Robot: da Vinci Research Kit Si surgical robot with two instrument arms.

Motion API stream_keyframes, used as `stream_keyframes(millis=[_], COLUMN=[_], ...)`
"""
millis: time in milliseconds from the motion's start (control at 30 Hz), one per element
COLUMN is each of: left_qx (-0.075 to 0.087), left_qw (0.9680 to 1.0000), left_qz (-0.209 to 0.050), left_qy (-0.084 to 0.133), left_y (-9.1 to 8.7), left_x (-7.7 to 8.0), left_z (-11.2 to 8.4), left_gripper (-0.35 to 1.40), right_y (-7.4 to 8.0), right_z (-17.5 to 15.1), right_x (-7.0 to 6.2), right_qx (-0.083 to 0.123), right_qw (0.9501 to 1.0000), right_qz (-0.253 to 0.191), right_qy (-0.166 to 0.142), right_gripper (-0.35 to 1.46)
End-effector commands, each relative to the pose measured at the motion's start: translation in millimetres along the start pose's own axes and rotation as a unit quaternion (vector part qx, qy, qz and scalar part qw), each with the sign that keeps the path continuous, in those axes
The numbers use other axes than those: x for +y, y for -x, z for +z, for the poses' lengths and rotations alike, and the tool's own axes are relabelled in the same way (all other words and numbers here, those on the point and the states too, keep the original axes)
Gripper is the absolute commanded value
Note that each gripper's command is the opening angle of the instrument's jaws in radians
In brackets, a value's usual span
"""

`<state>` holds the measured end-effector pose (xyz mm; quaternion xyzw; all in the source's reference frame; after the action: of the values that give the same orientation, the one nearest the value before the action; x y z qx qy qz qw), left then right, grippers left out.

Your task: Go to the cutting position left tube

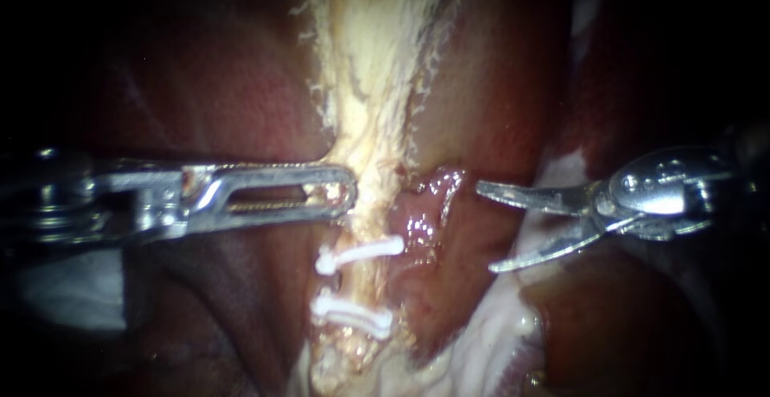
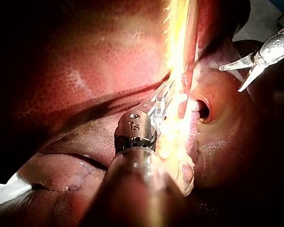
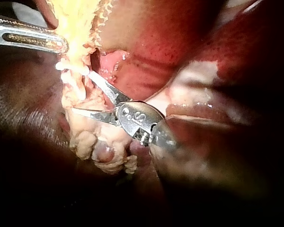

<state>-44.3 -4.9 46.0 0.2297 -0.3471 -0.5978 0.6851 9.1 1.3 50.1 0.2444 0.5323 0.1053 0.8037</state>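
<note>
Left instrument [image 1: 350, 193] grips pale tissue [image 1: 370, 68]; right instrument [image 1: 486, 228] gapes near dark liver [image 1: 200, 92].

Surgical lab bench setup, shown by raw dark-red liver [image 1: 200, 108] under close endoscope light, white clips [image 1: 358, 254] on pale tissue [image 1: 369, 84], and slender steel left instrument [image 1: 345, 192] and right instrument [image 1: 485, 228].

Dark red liver [image 1: 200, 84], two white clips [image 1: 358, 254]

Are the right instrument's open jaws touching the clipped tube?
Apart. In the endoscope view, a stretch of red tissue shows between the right instrument, jaws open, and the clipped tube.
</note>
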Motion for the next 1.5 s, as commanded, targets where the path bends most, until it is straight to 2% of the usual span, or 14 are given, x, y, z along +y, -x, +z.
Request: stream_keyframes(millis=[33,100,267,467,633,1000,1300,1500], left_qx=[0.000,0.001,0.004,0.004,0.002,-0.002,-0.005,-0.005], left_qw=[1.0000,1.0000,1.0000,1.0000,1.0000,1.0000,1.0000,1.0000], left_qz=[0.000,0.000,-0.003,-0.004,-0.006,-0.007,-0.008,-0.008], left_qy=[0.000,-0.001,-0.004,-0.001,-0.001,0.000,0.000,0.000], left_y=[0.0,0.0,0.2,0.5,1.0,1.3,1.6,1.6], left_x=[0.0,0.0,0.0,-0.3,-0.8,-0.8,-0.7,-0.8], left_z=[-0.1,-0.5,-2.6,-5.1,-6.5,-7.4,-7.9,-7.9], left_gripper=[-0.35,-0.35,-0.35,-0.35,-0.35,-0.35,-0.35,-0.35], right_y=[0.1,0.3,1.2,2.2,3.2,6.4,8.3,8.6], right_z=[0.0,0.2,2.0,5.7,8.7,15.1,17.1,18.5], right_x=[-0.1,-0.3,-1.1,-2.3,-2.5,-1.8,-1.2,-1.0], right_qx=[0.001,0.003,-0.007,-0.016,-0.019,-0.039,-0.049,-0.051], right_qw=[1.0000,1.0000,0.9994,0.9971,0.9953,0.9909,0.9887,0.9875], right_qz=[-0.001,-0.002,0.015,0.043,0.054,0.077,0.088,0.092], right_qy=[-0.002,-0.006,-0.029,-0.061,-0.078,-0.103,-0.111,-0.117], right_gripper=[1.42,1.42,1.42,1.42,1.42,1.42,1.42,1.42])
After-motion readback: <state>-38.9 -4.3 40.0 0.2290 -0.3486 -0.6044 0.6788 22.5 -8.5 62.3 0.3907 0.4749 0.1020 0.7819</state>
